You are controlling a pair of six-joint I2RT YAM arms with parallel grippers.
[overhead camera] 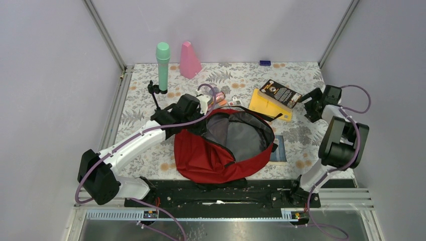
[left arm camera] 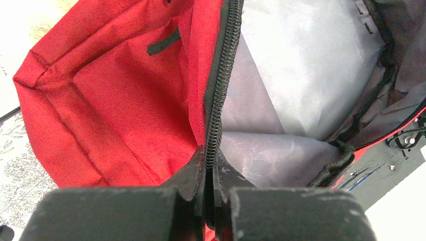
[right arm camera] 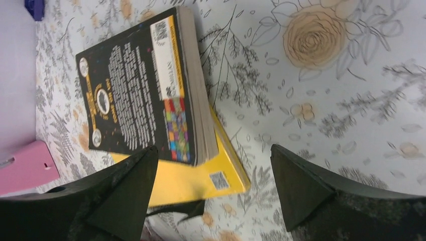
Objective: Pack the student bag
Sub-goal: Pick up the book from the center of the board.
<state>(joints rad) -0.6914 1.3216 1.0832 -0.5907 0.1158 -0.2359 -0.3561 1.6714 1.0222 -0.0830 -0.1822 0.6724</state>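
We see the red student bag (overhead camera: pixel 221 150) lying open on the counter (overhead camera: pixel 301 135), our left fingers (left arm camera: pixel 188 178) clamped together on its black zipper edge (left arm camera: pixel 221 75). Our right fingers (right arm camera: pixel 301 191) stand wide apart and empty over the near corner of a black book (right arm camera: pixel 130 95) stacked on a yellow book (right arm camera: pixel 201 183), right of the bag's mouth.

Left arm (overhead camera: pixel 135 143) and right arm (overhead camera: pixel 329 150) share white links between chunky black joint housings, thin purple cables (overhead camera: pixel 369 100) looping alongside them, and matte black, wedge-shaped fingers (right arm camera: pixel 301 191).
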